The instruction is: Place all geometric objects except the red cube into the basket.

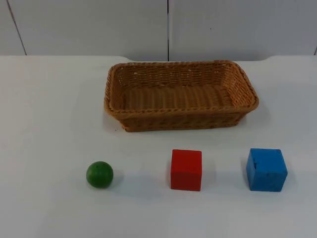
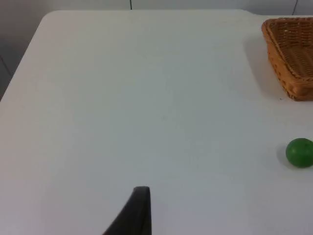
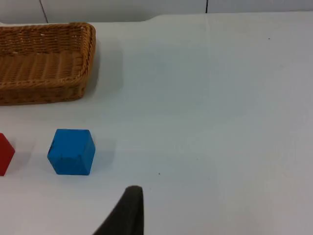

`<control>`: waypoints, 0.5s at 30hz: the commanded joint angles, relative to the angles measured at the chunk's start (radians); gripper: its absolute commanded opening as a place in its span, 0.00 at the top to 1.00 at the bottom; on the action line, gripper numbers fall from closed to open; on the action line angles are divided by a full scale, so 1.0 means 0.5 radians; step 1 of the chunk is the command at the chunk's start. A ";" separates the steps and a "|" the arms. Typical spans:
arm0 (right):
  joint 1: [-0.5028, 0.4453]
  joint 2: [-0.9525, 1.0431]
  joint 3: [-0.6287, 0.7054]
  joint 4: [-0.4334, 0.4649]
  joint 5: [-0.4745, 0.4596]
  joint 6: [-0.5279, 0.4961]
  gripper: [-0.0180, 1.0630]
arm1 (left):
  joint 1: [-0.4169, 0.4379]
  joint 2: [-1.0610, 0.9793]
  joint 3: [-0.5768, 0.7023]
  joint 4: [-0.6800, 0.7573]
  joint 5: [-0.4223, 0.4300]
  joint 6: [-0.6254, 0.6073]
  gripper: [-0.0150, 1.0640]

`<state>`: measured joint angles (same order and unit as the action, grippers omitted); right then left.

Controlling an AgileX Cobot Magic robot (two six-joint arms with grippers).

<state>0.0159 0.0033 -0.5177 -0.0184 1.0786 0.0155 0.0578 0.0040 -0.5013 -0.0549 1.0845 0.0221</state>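
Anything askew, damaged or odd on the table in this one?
Nothing stands out. The basket sits flat with nothing in it; the green ball, red cube and blue cube stand apart in a row before it. The blue cube shows small dark scuffs.

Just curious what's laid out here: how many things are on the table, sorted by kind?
Cubes: 2, red and blue
Balls: 1, green
Baskets: 1
Total: 4
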 commanded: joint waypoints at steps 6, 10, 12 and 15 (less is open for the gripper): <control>-0.016 0.368 -0.231 0.002 -0.092 -0.070 0.01 | 0.004 0.224 -0.149 -0.087 -0.115 -0.044 0.01; -0.016 0.687 -0.341 0.002 -0.270 -0.070 0.01 | 0.004 0.500 -0.252 -0.083 -0.196 -0.044 0.01; -0.016 0.946 -0.386 0.002 -0.430 -0.070 0.01 | 0.004 0.761 -0.333 -0.083 -0.265 -0.044 0.01; -0.016 1.159 -0.398 0.002 -0.530 -0.070 0.01 | 0.004 0.949 -0.390 -0.083 -0.341 -0.044 0.01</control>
<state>0.0159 0.5345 -0.7102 -0.0184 0.8570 -0.0114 0.0578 0.4330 -0.6813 -0.0851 0.9476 0.0093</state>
